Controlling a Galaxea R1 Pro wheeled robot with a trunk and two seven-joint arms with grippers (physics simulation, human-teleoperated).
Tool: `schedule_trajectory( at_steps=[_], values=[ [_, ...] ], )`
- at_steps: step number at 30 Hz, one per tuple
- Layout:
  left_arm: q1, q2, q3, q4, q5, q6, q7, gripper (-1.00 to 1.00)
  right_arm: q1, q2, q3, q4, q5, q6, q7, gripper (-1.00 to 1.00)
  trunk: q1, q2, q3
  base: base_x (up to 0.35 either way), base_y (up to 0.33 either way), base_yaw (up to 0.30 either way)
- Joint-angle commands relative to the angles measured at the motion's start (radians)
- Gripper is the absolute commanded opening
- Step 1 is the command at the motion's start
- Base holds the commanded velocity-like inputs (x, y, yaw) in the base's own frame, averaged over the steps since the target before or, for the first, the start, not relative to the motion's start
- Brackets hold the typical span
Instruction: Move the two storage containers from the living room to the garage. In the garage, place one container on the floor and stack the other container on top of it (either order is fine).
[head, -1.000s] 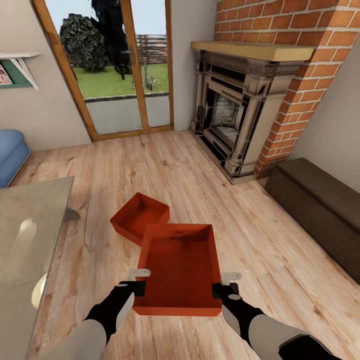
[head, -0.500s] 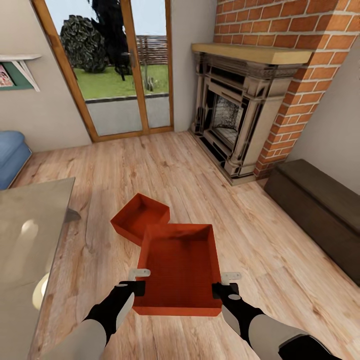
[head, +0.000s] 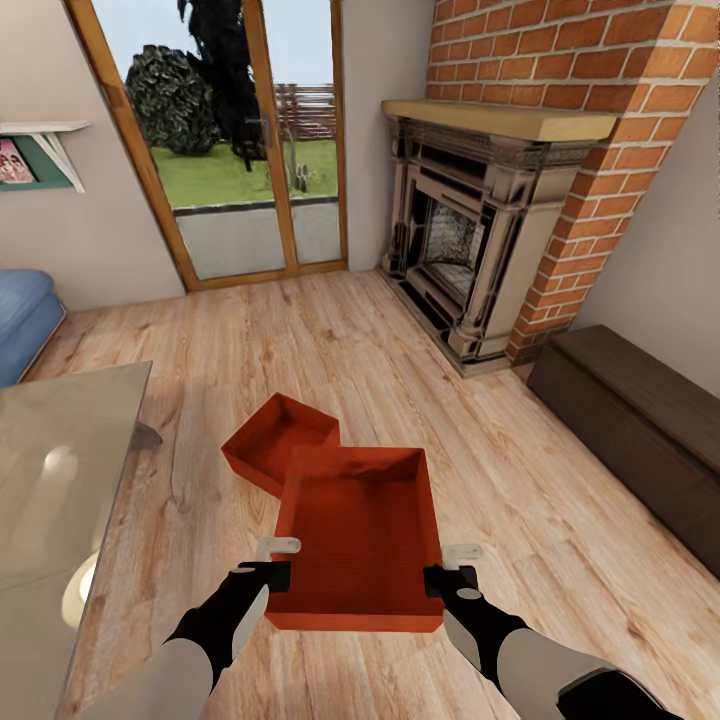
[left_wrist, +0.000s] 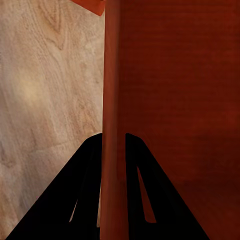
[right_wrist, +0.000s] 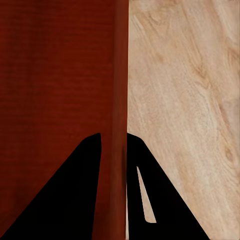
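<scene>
Lower centre of the head view: near storage container (head: 358, 540), orange-red, open top, carried between both arms. Left gripper (head: 268, 572) clamped on its left wall near the close corner; left wrist view shows one black finger (left_wrist: 82, 200) outside the wall, one inside. Right gripper (head: 447, 575) pinches the right wall the same way; right wrist view shows that wall between its fingers (right_wrist: 150, 200).

Just beyond, mid-frame: second storage container (head: 275, 438), lying on the light wood plank floor (head: 330, 340), turned at an angle, its near corner hidden behind the held one.

Left edge: glass tabletop (head: 55, 480); blue sofa (head: 22, 315) above it.

Right edge: dark low bench (head: 640, 420). Upper right: brick fireplace (head: 490, 220) with wooden mantel. Upper left: glass doors (head: 240, 150); wall shelf holding a picture (head: 15, 160), any writing too small to read.
</scene>
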Motion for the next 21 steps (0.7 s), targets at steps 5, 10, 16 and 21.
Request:
schedule_trajectory(
  at_steps=[5, 10, 16, 21],
  values=[
    [-0.001, -0.001, 0.005, -0.005, -0.009, 0.004, 0.009, -1.00, 0.000, 0.003, 0.014, 0.004, -0.022, -0.001, 0.002, -1.00, 0.000, -0.001, 0.007, 0.000, 0.000, 0.000],
    [-0.001, -0.001, 0.005, -0.006, -0.009, 0.004, 0.008, -1.00, 0.000, 0.003, 0.014, 0.005, -0.022, -0.001, 0.002, -1.00, 0.000, -0.001, 0.015, 0.000, 0.000, 0.000],
    [-0.001, -0.001, 0.004, -0.009, -0.009, 0.002, 0.008, -1.00, 0.000, 0.003, 0.014, 0.005, -0.022, -0.001, 0.002, -1.00, 0.000, -0.001, 0.024, 0.000, 0.000, 0.000],
    [-0.001, -0.001, 0.005, -0.004, -0.011, 0.003, 0.008, -1.00, 0.000, 0.003, 0.014, 0.005, -0.022, -0.001, 0.002, -1.00, 0.000, -0.001, 0.032, 0.000, 0.000, 0.000]
  ],
)
